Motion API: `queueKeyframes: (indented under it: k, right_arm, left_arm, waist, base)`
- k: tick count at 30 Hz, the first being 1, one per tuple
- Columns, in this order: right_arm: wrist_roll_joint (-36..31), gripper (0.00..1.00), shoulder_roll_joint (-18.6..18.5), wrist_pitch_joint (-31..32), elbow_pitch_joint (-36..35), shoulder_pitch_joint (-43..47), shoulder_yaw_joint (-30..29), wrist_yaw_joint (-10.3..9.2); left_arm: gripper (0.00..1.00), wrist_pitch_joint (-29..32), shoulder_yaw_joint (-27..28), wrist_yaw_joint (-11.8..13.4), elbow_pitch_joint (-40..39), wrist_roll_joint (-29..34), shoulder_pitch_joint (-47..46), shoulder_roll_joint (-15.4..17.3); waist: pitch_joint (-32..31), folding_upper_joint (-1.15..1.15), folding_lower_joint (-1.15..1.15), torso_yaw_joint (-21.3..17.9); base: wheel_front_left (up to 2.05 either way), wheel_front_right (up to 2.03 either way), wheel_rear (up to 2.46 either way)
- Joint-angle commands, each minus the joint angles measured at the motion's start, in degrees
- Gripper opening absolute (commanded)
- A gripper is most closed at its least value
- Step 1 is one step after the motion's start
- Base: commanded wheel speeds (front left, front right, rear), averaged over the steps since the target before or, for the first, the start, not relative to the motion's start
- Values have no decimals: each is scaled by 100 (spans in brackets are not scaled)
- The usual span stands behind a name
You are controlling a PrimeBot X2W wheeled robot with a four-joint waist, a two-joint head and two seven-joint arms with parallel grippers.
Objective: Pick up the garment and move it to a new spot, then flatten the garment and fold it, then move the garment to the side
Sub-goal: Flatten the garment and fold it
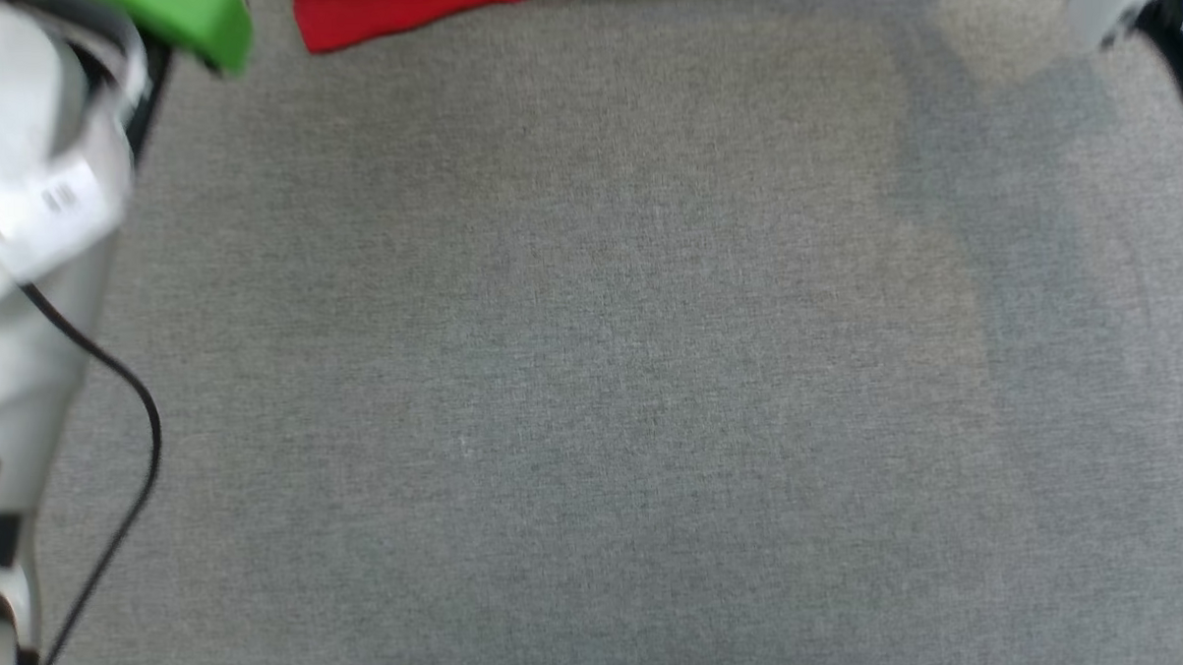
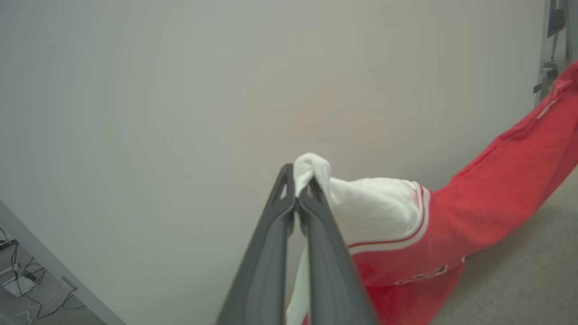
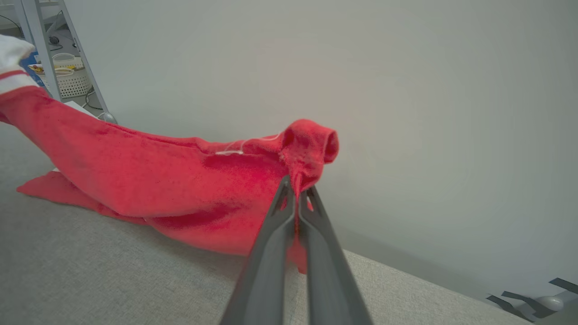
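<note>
Both shut tight on the garment (image 2: 496, 189): left gripper (image 2: 298, 180) pinching its white sleeve (image 2: 375, 207), right gripper (image 3: 295, 185) pinching a red edge. Hangs stretched between them, lower part trailing on the grey fabric surface (image 3: 113, 271).

- Bright, soft, even light in all three views.
- Head view smeared by motion blur, worst on the green shape (image 1: 197, 21) and the white forearm (image 1: 34, 145) at upper left.
- Broad, faint shadow on the grey table (image 1: 595, 421), right of centre.
- Wrist views sharper, with a darker shadow beneath the garment (image 3: 158, 180) at lower left.
- Faint pink cast on the pale wall (image 3: 406, 90) above the red cloth.
- Wide-angle lean at the frame corners, as on the shelf legs (image 3: 44, 47) at upper left.
</note>
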Motion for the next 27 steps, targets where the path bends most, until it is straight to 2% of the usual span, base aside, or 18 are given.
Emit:
queueKeyframes:
  k: [1,12,19,27]
  right_arm:
    - [118,0,-79,-50,-103,272,94,-4]
    - [570,0,-625,-109,-792,1973,943,-4]
    - [753,0,-1010,-180,-1307,3110,1052,-4]
    - [798,0,-1373,-201,-1751,4436,921,-4]
  left_arm:
    - [0,-44,16,60,-67,-67,373,43]
    - [0,-55,292,398,-1080,-247,3138,244]
    - [0,-56,262,623,-1606,-369,4875,383]
    - [0,230,58,861,-2089,-778,6309,423]
  waist:
    - [-356,0,0,77]
    - [-1245,0,0,213]
    - [-1819,0,0,308]
    - [-2256,0,0,348]
  base:
    - [0,0,0]
    - [0,0,0]
    - [0,0,0]
    - [0,0,0]
